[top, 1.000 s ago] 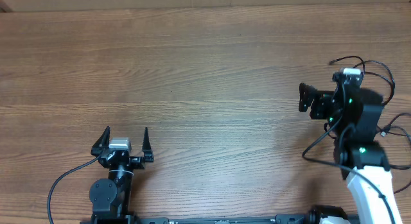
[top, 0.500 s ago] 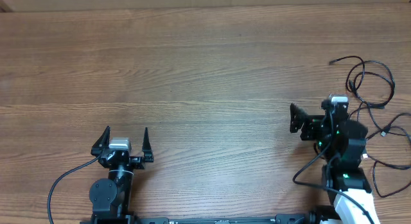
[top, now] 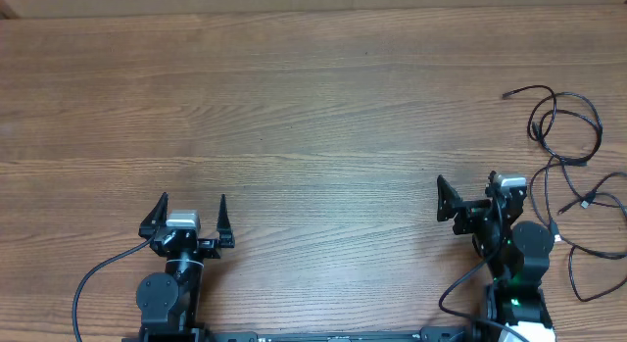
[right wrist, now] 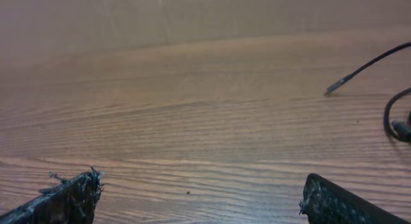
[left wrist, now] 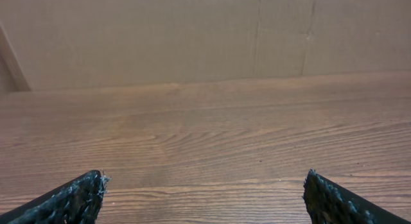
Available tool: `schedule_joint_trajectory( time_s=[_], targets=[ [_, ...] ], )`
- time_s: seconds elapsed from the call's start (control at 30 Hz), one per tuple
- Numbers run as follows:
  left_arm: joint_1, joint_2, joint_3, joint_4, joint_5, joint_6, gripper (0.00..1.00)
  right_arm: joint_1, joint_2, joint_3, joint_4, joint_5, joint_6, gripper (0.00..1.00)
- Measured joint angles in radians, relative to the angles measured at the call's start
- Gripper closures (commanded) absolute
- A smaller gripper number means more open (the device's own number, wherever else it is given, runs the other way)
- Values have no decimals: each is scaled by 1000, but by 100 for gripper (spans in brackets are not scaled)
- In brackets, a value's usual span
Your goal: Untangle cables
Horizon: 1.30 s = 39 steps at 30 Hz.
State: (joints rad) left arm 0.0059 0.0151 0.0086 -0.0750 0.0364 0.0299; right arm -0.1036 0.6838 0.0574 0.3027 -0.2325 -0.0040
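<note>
The cables (top: 566, 128) are thin black cords lying loose on the wooden table at the far right, with one loop near the back, a plug end (top: 507, 93), and more strands (top: 588, 200) trailing to the near right edge. My right gripper (top: 465, 190) is open and empty, left of the cables and apart from them. In the right wrist view a cable end (right wrist: 350, 77) and a curved strand (right wrist: 393, 118) lie ahead to the right of the open jaws (right wrist: 199, 198). My left gripper (top: 192, 207) is open and empty at the near left, with only bare wood between its jaws (left wrist: 202, 198).
The wooden table (top: 294, 107) spreads across the overhead view. A cardboard wall (left wrist: 192, 38) stands along its far edge. The left arm's own thick black wire (top: 98, 273) curves off near the front edge.
My right arm has drawn back toward the near edge and slightly left, away from the cables. The cable loops it covered now show fully. The left arm has not moved.
</note>
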Motion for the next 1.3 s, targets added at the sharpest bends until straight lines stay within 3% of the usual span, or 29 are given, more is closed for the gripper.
schedule_joint_trajectory(
  time_s=[0.3,0.77,1.3],
  targets=[
    [0,0,0,0,0,0,0,0,-162,-39,-29,-8,0,0],
    [0,0,0,0,0,0,0,0,-491,-39,-370,2,0,0],
    [0,0,0,0,0,0,0,0,-671,-39,-371,6,3,0]
  ],
)
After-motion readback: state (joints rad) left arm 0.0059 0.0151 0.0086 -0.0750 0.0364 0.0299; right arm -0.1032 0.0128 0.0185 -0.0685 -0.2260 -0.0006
